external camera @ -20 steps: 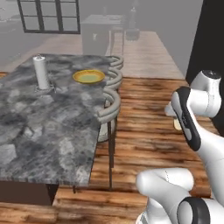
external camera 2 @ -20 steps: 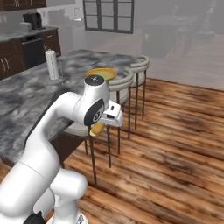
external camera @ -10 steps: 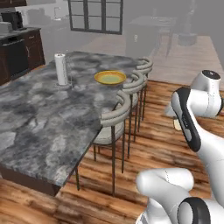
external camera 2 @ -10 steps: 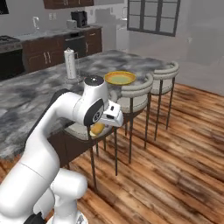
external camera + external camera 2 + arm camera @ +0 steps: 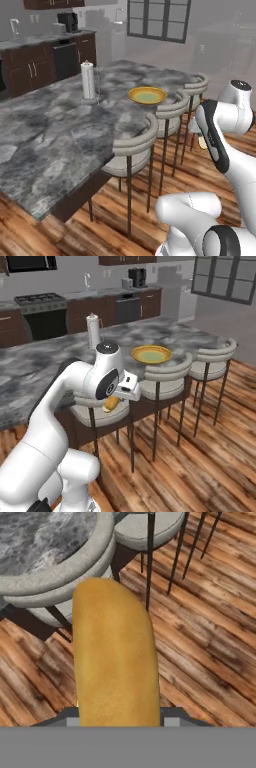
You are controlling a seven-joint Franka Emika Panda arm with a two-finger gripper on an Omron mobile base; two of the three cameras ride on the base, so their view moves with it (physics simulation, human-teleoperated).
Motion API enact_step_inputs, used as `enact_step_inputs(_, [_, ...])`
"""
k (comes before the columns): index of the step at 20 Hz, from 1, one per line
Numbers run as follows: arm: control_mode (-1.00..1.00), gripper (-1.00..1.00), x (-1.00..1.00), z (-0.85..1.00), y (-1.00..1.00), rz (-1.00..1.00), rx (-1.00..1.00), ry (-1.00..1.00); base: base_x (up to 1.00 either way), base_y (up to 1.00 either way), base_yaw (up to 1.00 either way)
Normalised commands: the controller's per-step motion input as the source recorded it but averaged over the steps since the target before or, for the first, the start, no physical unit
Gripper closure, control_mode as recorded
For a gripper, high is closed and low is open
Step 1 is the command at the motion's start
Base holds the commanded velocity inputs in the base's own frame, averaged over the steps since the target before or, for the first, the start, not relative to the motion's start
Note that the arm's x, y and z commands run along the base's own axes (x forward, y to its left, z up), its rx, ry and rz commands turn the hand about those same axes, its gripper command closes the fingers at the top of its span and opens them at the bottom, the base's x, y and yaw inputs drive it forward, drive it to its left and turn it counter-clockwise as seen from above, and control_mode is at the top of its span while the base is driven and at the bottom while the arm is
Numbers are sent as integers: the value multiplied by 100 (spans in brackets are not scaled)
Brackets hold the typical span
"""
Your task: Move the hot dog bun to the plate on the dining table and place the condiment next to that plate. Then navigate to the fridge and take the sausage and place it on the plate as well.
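Golden-brown, the bun (image 5: 114, 657) stands in the middle of the hand view, rising from the bottom edge between the gripper (image 5: 120, 719) tips, which are mostly hidden behind it. The gripper is clenched on the bun. In the right base view the gripper (image 5: 117, 401) is at the centre left, under the white wrist, and the bun (image 5: 111, 404) shows as a small yellow piece below it, in front of the nearest stool (image 5: 102, 411). In the left base view only a pale bit of the bun (image 5: 202, 142) is seen at the right, just beside the arm.

The plate (image 5: 147, 95), yellow with a greenish middle, lies on the grey marble table (image 5: 60, 135), in the upper middle of the left base view, near the table edge above the stools. In the right base view the plate (image 5: 151, 354) is at the upper centre, to the right of and above the gripper, well apart from the bun. A white paper towel roll (image 5: 88, 80) stands upright on the table, left of the plate.

Compared with one second ago, the whole picture has shifted in both base views: the camera has moved. The table now fills more of the left side, dark cabinets (image 5: 45, 62) and a stove (image 5: 42, 311) come into view at the top, and the plate sits more to the right. The bun keeps the same place at the gripper.
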Motion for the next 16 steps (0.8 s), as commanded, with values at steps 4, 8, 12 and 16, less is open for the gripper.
enact_step_inputs(4, [100,100,0,0,0,0,0,0,36,-81,45])
enact_step_inputs(8, [100,100,0,0,0,0,0,0,35,-80,45])
enact_step_inputs(12, [100,100,0,0,0,0,0,0,34,-81,45])
enact_step_inputs(16, [100,100,0,0,0,0,0,0,34,-78,46])
